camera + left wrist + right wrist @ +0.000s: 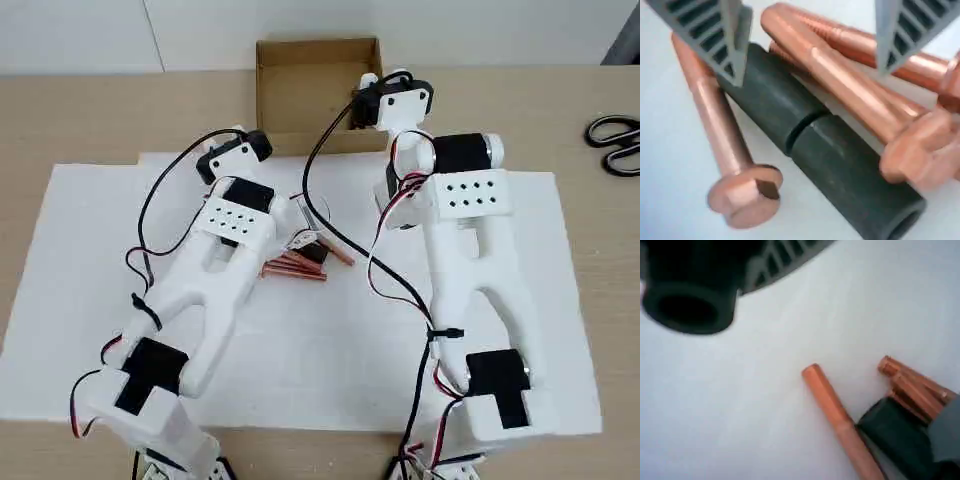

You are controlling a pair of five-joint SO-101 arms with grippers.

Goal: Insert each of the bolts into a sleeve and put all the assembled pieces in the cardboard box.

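Note:
Several copper bolts (295,266) and black sleeves (312,249) lie in a pile on the white foam sheet (300,350). My left gripper (810,70) hangs open just above the pile. Its grey fingers (730,45) straddle two black sleeves (775,95) lying end to end and a few bolts (840,85). Another bolt (720,130) lies outside one finger. My right gripper (715,270) is shut on a black sleeve (690,297), held off the foam with its bore facing the camera. Beyond it lie a single bolt (832,410) and the pile's sleeve (895,435).
The cardboard box (262,90) stands open at the back centre, just behind the foam. Black scissors (615,140) lie on the wooden table at the far right. The right arm (460,200) stands between the pile and the foam's right edge.

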